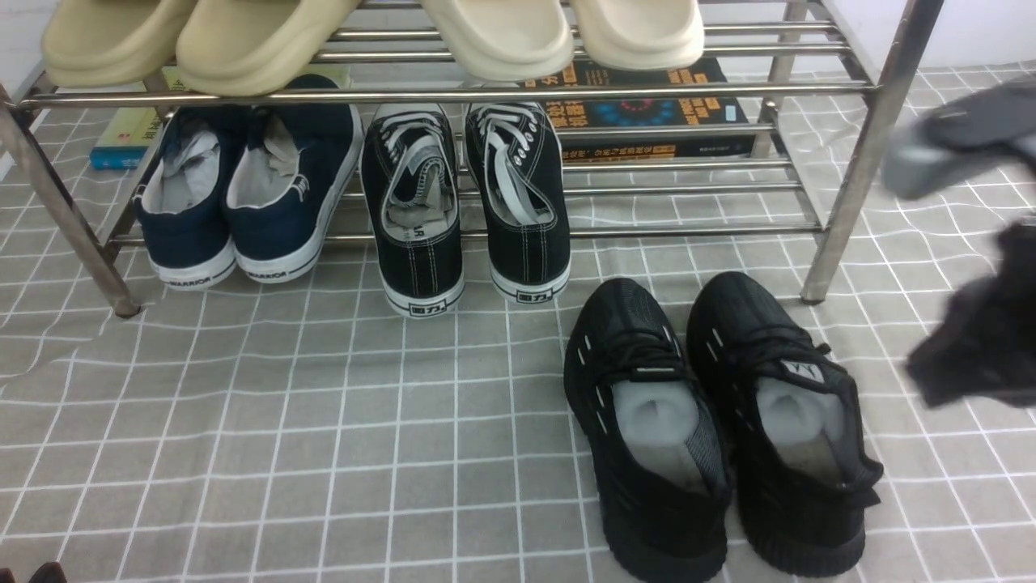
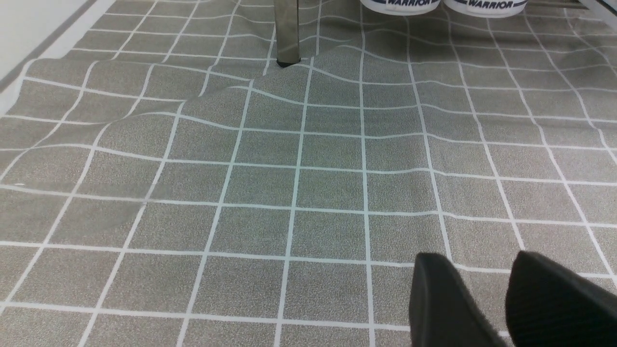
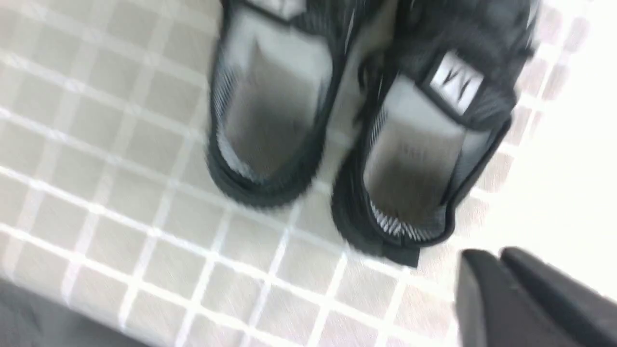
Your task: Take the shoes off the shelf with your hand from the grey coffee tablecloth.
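Right gripper [image 3: 489, 255]: fingers pressed together, nothing between them, carrying nothing. Seen from the front, the right arm [image 1: 975, 344] is a dark blur, raised off the cloth, out beyond the shelf's right front leg.

Left gripper [image 2: 477, 262]: fingers stand apart, bare cloth shows in the gap, empty. Hangs low over the cloth out in front of the shelf's left front leg.

Black knit sneakers [image 1: 712, 421]: both off the steel shoe rack [image 1: 870, 146], standing on the grey checked tablecloth [image 1: 324, 421] just in front of the rack's right front leg. Side by side, a narrow gap between them, toes toward the rack, heels toward the camera, grey stuffing showing.

On the rack's lower tier: black canvas sneakers [image 1: 465, 202] at the middle, navy sneakers [image 1: 251, 194] at the left. Beige slides [image 1: 202, 40] on the upper tier.

Step, as I judge it: the pair is down and let go, so the job looks all but finished. What remains is to clear the right arm away from the rack, keeping high and wide of the heels so neither shoe is nudged or tipped. No fresh grasp seems needed.
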